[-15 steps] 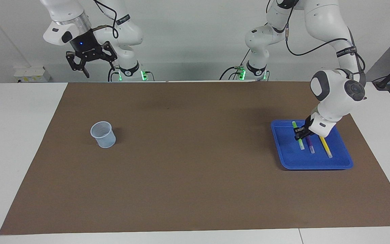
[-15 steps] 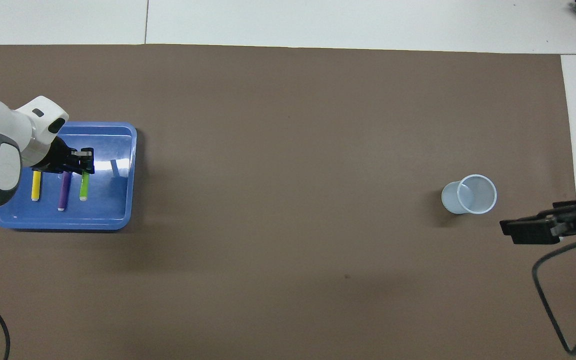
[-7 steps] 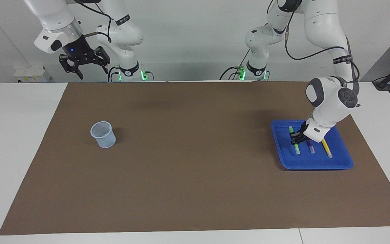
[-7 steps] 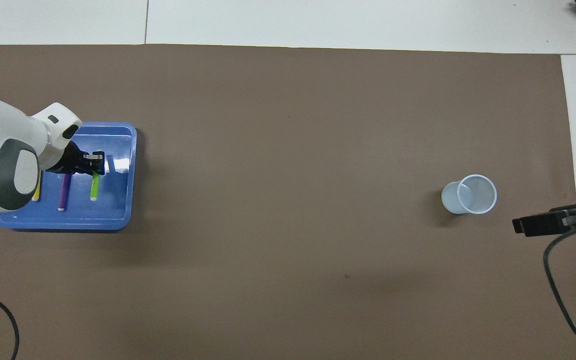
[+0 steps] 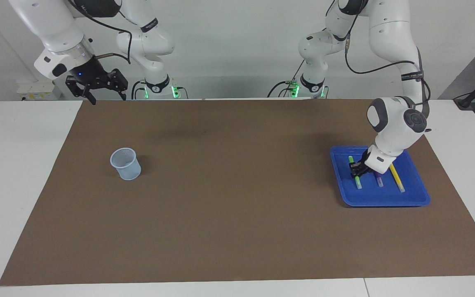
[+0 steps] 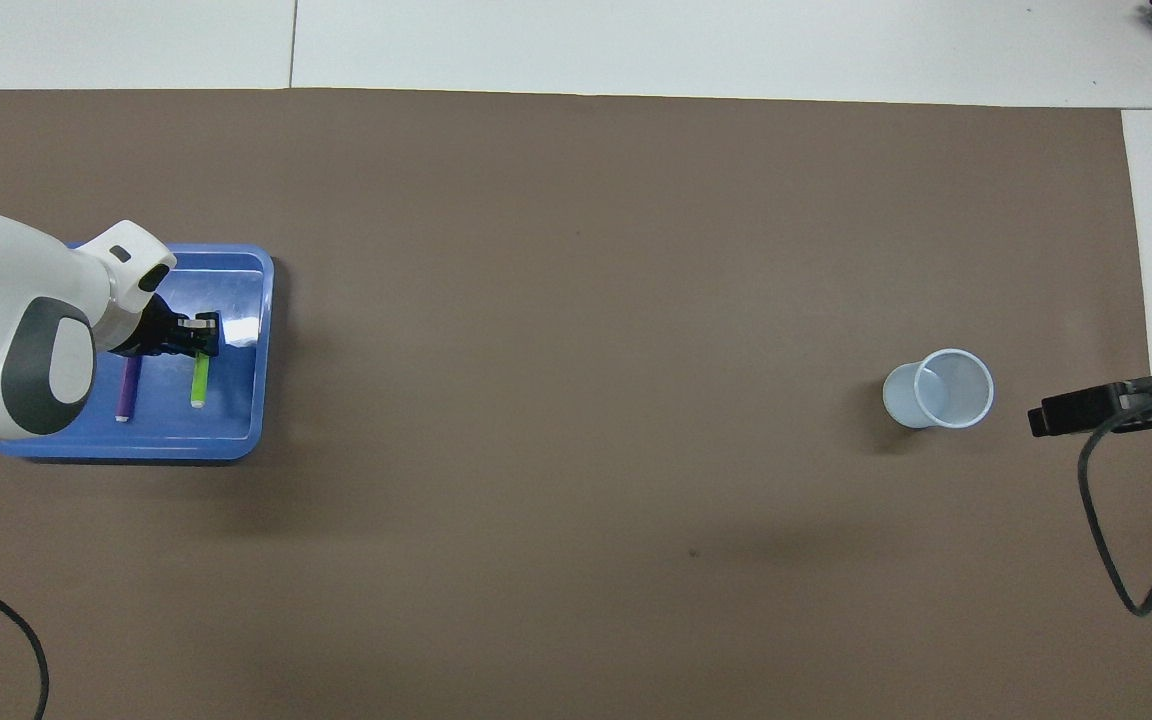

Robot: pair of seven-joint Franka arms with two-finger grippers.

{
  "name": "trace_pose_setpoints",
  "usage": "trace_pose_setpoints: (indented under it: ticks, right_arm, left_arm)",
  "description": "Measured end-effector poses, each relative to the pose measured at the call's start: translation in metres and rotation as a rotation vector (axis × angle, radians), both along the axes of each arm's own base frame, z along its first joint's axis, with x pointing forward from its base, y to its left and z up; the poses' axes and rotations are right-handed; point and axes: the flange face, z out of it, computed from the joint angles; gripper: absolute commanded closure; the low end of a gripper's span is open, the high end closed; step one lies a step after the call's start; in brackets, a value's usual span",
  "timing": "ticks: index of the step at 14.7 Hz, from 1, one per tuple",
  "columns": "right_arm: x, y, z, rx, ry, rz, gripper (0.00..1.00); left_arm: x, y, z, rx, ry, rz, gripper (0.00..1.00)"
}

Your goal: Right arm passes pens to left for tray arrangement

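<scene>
- Open brown mat [image 5: 237, 214] fills the frame's centre and bottom of the facing view.
- Pale cup [image 5: 125, 163] stands alone, left of centre.
- Blue tray [image 5: 415, 198], right, is crowded by pens and the left claw [image 5: 356, 167].

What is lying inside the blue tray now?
In the tray: green pen gripped by the left gripper, purple pen, yellow pen. The arm covers their upper ends.
</scene>
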Motion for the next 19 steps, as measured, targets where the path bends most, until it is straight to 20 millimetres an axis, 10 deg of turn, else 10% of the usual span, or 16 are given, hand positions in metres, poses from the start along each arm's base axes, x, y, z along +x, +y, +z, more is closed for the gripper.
trace_pose_setpoints:
  ticks: [1, 9, 19]
  right_arm:
    - [0.002, -0.001, -0.002, 0.001, 0.004, -0.005, 0.00]
    - [0.011, -0.003, 0.025, -0.014, -0.012, -0.015, 0.00]
    - [0.011, 0.001, 0.019, -0.018, 0.037, -0.049, 0.00]
  left_arm:
    - [0.000, 0.000, 0.000, 0.000, 0.000, -0.001, 0.01]
    - [0.000, 0.001, 0.007, 0.004, -0.011, -0.001, 0.00]
    - [-0.010, 0.031, 0.106, 0.048, 0.007, 0.044, 0.00]
